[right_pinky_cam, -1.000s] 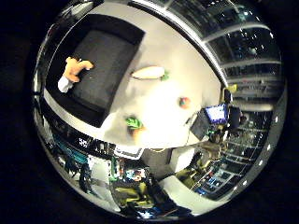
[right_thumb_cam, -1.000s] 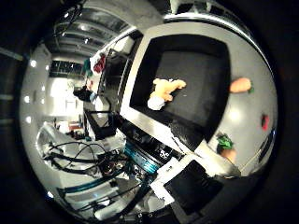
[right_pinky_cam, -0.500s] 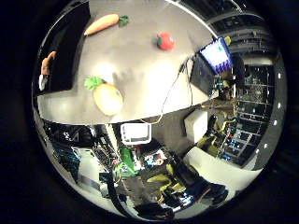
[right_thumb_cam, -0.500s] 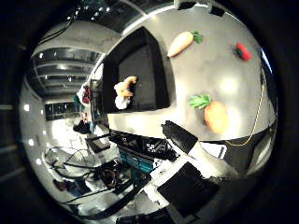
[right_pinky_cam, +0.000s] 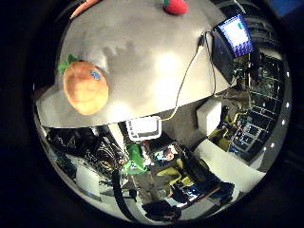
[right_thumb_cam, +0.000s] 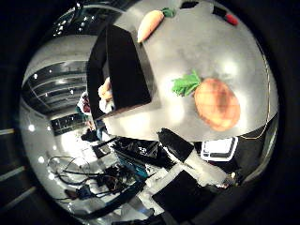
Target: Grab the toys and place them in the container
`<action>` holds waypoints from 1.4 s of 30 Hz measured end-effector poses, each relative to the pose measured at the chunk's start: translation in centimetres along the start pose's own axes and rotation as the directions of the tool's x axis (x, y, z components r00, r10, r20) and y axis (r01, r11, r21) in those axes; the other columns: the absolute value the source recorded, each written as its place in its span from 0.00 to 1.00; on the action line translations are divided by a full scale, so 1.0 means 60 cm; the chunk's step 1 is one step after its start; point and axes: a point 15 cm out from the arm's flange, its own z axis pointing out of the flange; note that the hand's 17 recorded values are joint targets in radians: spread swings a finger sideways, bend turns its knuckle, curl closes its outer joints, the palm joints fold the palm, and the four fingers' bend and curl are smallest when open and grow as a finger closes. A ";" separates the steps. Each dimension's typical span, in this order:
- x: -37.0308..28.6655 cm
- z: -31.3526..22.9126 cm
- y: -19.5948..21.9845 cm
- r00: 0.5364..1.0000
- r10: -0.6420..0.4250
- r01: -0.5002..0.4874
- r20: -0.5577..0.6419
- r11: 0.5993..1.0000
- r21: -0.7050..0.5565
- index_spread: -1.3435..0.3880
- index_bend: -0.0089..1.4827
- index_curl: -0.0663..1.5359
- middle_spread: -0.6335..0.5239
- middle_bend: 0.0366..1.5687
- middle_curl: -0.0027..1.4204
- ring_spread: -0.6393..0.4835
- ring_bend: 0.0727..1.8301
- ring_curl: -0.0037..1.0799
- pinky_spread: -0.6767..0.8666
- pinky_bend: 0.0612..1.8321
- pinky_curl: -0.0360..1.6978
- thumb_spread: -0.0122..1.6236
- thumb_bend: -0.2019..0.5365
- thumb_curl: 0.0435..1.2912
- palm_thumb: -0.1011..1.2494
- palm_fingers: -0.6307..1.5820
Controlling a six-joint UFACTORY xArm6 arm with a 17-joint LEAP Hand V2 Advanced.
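Note:
An orange round toy with green leaves [right_thumb_cam: 216, 103] lies on the grey table [right_pinky_cam: 152, 61] near its edge, and it looks large in both palm views. A carrot toy [right_thumb_cam: 150, 24] lies beside the black container [right_thumb_cam: 124, 70]. A small red toy [right_pinky_cam: 176, 5] sits farther across the table. Inside the container lies a yellow plush toy [right_thumb_cam: 105, 91], partly hidden by the wall. A black and white part of my hand [right_thumb_cam: 197, 164] shows in the thumb side view. Nothing is seen held.
A lit monitor [right_pinky_cam: 235, 35] stands at the table's far corner. A thin wire [right_pinky_cam: 190, 76] runs across the tabletop and over the edge. Below the table edge is cluttered floor with a white box [right_pinky_cam: 209, 116] and equipment.
The palm has swung away from the container and closer to the orange round toy, which now looks much larger. The toys themselves have not moved.

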 end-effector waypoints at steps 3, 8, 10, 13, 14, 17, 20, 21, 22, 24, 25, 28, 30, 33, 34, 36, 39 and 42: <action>0.001 0.018 0.002 1.000 0.005 -0.004 0.011 1.000 -0.023 0.63 0.11 0.20 0.61 0.14 0.23 0.73 0.16 0.23 0.70 0.23 0.20 0.65 0.24 0.23 0.53 0.34; 0.011 0.034 -0.003 1.000 0.010 -0.010 0.008 1.000 -0.021 0.63 0.11 0.20 0.61 0.14 0.23 0.73 0.16 0.23 0.70 0.23 0.20 0.64 0.24 0.23 0.53 0.34; 0.016 0.039 -0.003 1.000 0.014 -0.014 0.010 1.000 -0.023 0.63 0.11 0.20 0.61 0.14 0.23 0.73 0.16 0.23 0.70 0.23 0.20 0.64 0.24 0.23 0.53 0.34; 0.024 0.050 0.001 1.000 0.025 -0.025 0.017 0.999 -0.032 0.63 0.11 0.20 0.61 0.13 0.23 0.73 0.16 0.23 0.70 0.24 0.20 0.64 0.24 0.23 0.53 0.34; 0.027 0.054 0.003 0.999 0.029 -0.028 0.021 0.999 -0.037 0.63 0.11 0.20 0.61 0.13 0.23 0.73 0.16 0.23 0.70 0.24 0.20 0.64 0.24 0.23 0.53 0.34; 0.034 0.067 0.010 0.999 0.042 -0.040 0.031 0.998 -0.051 0.63 0.11 0.20 0.61 0.13 0.23 0.73 0.16 0.23 0.70 0.24 0.19 0.64 0.24 0.23 0.53 0.34; 0.040 0.084 0.018 0.998 0.056 -0.053 0.042 0.996 -0.072 0.64 0.11 0.20 0.61 0.13 0.23 0.73 0.16 0.23 0.70 0.24 0.19 0.64 0.24 0.23 0.53 0.34; 0.043 0.087 0.018 0.997 0.059 -0.056 0.043 0.996 -0.072 0.64 0.11 0.20 0.61 0.13 0.23 0.73 0.16 0.23 0.70 0.24 0.19 0.64 0.24 0.23 0.53 0.34; 0.046 0.088 0.016 0.997 0.061 -0.059 0.041 0.996 -0.066 0.64 0.11 0.20 0.61 0.13 0.23 0.73 0.16 0.23 0.70 0.24 0.19 0.64 0.24 0.23 0.53 0.34; 0.056 0.091 0.010 0.998 0.064 -0.063 0.030 0.997 -0.050 0.64 0.11 0.20 0.61 0.13 0.23 0.73 0.16 0.23 0.70 0.24 0.19 0.64 0.24 0.23 0.53 0.34; 0.060 0.092 0.009 0.997 0.066 -0.065 0.026 0.997 -0.044 0.64 0.11 0.20 0.61 0.13 0.23 0.73 0.16 0.23 0.70 0.24 0.19 0.64 0.24 0.23 0.53 0.34; 0.068 0.102 0.012 0.997 0.074 -0.073 0.027 0.996 -0.047 0.64 0.11 0.20 0.61 0.13 0.23 0.73 0.16 0.23 0.70 0.24 0.19 0.64 0.24 0.22 0.53 0.34; 0.071 0.116 0.012 0.997 0.078 -0.077 0.028 0.996 -0.055 0.64 0.11 0.20 0.61 0.13 0.23 0.73 0.16 0.23 0.70 0.24 0.19 0.64 0.24 0.22 0.53 0.34; 0.073 0.138 0.013 0.996 0.082 -0.079 0.036 0.994 -0.071 0.64 0.10 0.20 0.60 0.14 0.23 0.73 0.17 0.24 0.70 0.25 0.19 0.64 0.24 0.22 0.53 0.36; 0.073 0.145 0.014 0.996 0.083 -0.080 0.038 0.994 -0.075 0.64 0.10 0.20 0.59 0.15 0.24 0.72 0.18 0.23 0.70 0.25 0.19 0.64 0.24 0.23 0.53 0.36; 0.075 0.159 0.017 0.995 0.085 -0.081 0.043 0.993 -0.088 0.64 0.10 0.19 0.58 0.16 0.24 0.71 0.19 0.24 0.69 0.26 0.19 0.64 0.24 0.23 0.54 0.37; 0.079 0.170 0.024 0.996 0.085 -0.080 0.042 0.991 -0.103 0.64 0.10 0.19 0.55 0.18 0.25 0.66 0.22 0.25 0.67 0.27 0.19 0.64 0.24 0.23 0.54 0.41; 0.086 0.169 0.016 0.996 0.084 -0.082 0.030 0.993 -0.083 0.62 0.12 0.20 0.47 0.23 0.26 0.52 0.31 0.28 0.55 0.28 0.18 0.63 0.24 0.23 0.56 0.53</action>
